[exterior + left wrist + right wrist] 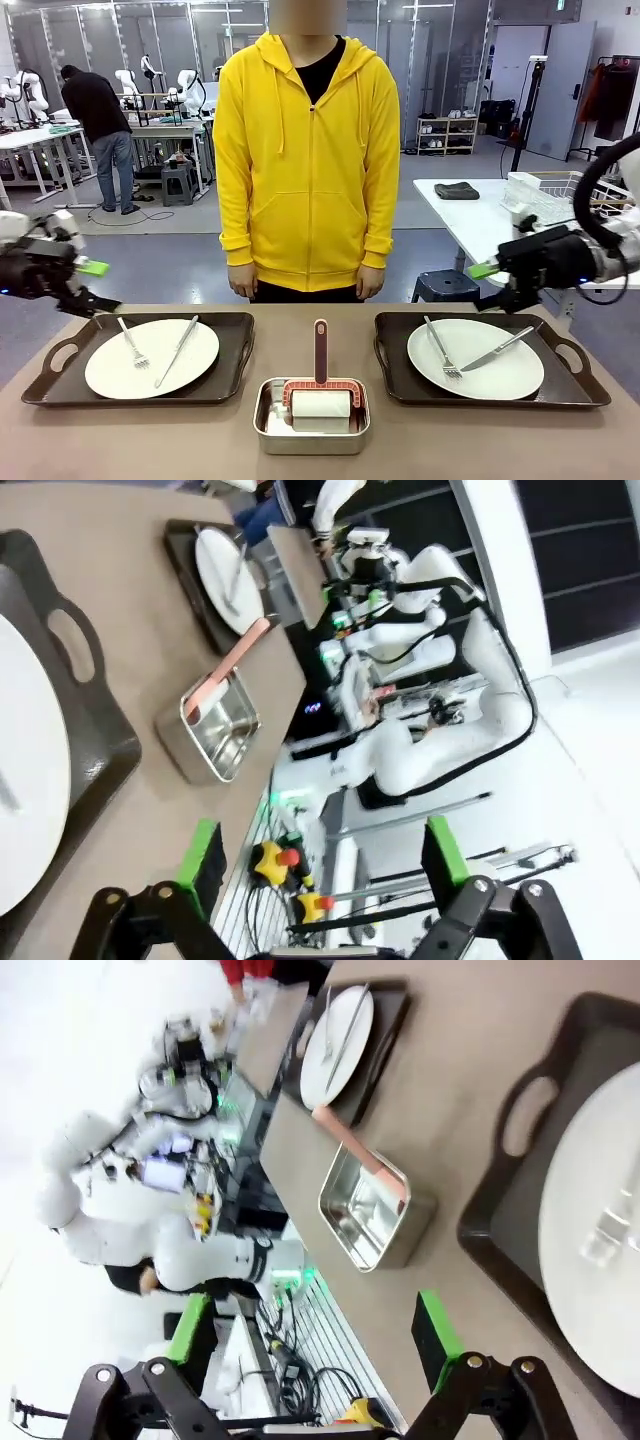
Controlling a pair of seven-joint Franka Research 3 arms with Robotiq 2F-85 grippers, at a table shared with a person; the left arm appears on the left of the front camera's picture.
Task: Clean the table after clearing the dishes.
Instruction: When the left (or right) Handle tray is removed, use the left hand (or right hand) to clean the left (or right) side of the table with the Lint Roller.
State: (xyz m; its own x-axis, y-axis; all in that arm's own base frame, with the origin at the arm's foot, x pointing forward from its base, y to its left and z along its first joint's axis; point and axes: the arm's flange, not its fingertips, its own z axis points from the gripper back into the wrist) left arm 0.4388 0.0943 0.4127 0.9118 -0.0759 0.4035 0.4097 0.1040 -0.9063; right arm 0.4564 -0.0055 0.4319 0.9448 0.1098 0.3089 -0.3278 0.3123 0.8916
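The left gripper (97,286) and right gripper (486,288) both stood with jaws wide apart and empty, each near the far edge of a tray. On the table (180,440), the left plate (152,358) and right plate (476,358), each bearing a fork and knife, lay on the left tray (50,385) and right tray (585,388). A steel pan (312,430) sat between them.

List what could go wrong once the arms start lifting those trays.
A fork and knife lie loose on each plate; a tray lifted by one handle may tilt and shed them.
The roller's handle sticks out of the steel pan between the trays; a swinging tray could knock it.
The person stands close behind the far edge.
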